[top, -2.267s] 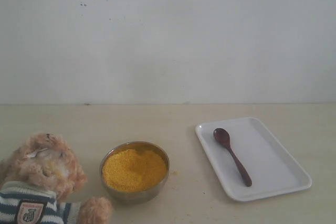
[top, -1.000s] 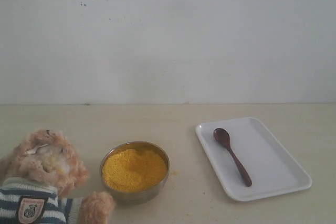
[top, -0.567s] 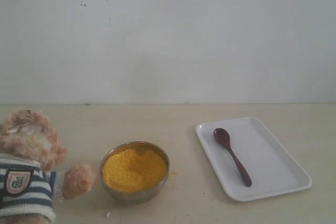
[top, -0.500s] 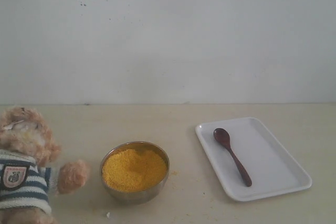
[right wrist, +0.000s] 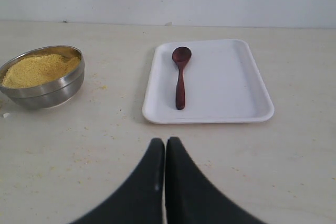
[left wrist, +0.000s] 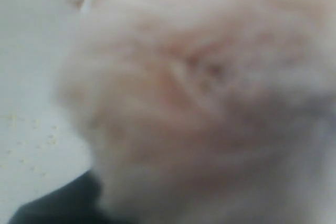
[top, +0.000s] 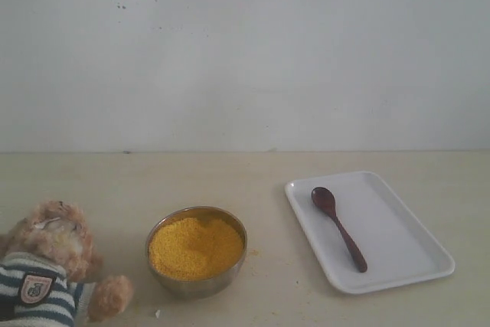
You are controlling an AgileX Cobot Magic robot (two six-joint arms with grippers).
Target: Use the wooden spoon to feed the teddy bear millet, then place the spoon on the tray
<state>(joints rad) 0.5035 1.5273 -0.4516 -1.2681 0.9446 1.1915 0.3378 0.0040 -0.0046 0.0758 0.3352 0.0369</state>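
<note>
The teddy bear [top: 46, 266] in its striped sweater sits low at the left edge of the exterior view, beside the steel bowl [top: 191, 287] heaped with millet [top: 195, 246]. Blurred teddy bear fur [left wrist: 199, 93] fills the left wrist view. Only one dark finger [left wrist: 52, 205] of my left gripper shows, pressed into the fur, so it looks shut on the bear. The wooden spoon [top: 339, 229] lies on the tray [top: 398, 227] at the right. My right gripper [right wrist: 165, 141] is shut and empty, a little short of the tray [right wrist: 226, 77] and the wooden spoon [right wrist: 180, 80].
Loose yellow grains lie scattered on the beige table around the bowl [right wrist: 47, 90], with a pale speck [top: 157, 313] in front of it. A plain white wall stands behind the table. Neither arm shows in the exterior view.
The bear, tilted near the bowl at first, was lifted and carried left; it has now dropped lower and shifted slightly right. Bowl, tray and spoon have not moved.
</note>
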